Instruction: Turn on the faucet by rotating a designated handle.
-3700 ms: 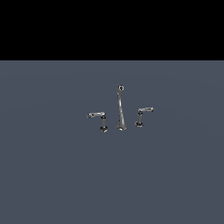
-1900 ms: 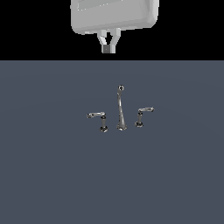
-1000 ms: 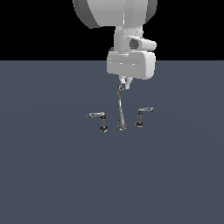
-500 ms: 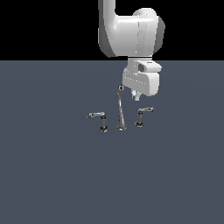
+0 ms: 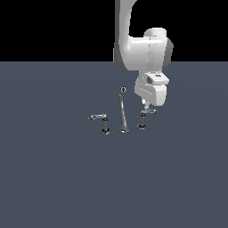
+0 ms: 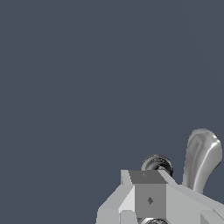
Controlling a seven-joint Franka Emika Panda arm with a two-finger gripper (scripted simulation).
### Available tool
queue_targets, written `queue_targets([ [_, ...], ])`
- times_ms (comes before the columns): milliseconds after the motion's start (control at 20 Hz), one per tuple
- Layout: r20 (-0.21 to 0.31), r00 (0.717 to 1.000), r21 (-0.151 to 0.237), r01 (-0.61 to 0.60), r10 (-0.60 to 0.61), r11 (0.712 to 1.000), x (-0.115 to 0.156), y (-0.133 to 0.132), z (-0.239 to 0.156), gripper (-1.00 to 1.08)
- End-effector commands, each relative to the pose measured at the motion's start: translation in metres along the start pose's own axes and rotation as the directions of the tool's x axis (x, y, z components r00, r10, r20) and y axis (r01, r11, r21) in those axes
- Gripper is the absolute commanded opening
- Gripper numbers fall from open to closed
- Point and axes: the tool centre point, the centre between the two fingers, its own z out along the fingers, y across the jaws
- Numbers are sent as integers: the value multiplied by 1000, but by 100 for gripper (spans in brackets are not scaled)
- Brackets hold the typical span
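Observation:
The chrome faucet stands on the flat grey surface (image 5: 53, 178): a tall thin spout (image 5: 122, 113) with a ring tip, and a short lever post on each side. The handle (image 5: 143, 119) is the post on the exterior view's right, with its short lever (image 5: 150, 111) pointing right. My gripper (image 5: 145, 106) hangs on the white hand (image 5: 152, 91) just above that lever, its tips close to it or touching it. In the wrist view the lever (image 6: 201, 157) curves beside my gripper (image 6: 148, 177), and the post's round base (image 6: 156, 162) shows just past the tips. The fingers look shut, with nothing between them.
The twin post (image 5: 105, 129), with a longer lever (image 5: 97, 117) pointing to the exterior view's left, stands on the other side of the spout. My white arm (image 5: 133, 49) comes down from above, behind the faucet.
The arm has come in from above, moved toward the exterior view's right and sunk from beside the spout tip to just over the right handle's lever. The faucet parts have not moved.

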Motion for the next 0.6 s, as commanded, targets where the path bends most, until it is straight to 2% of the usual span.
queue_targets([
  [0,0,1000,1,-23,23,1000,7,-2,5,-100],
  [550,0,999,1,-42,42,999,14,0,10,-100],
])
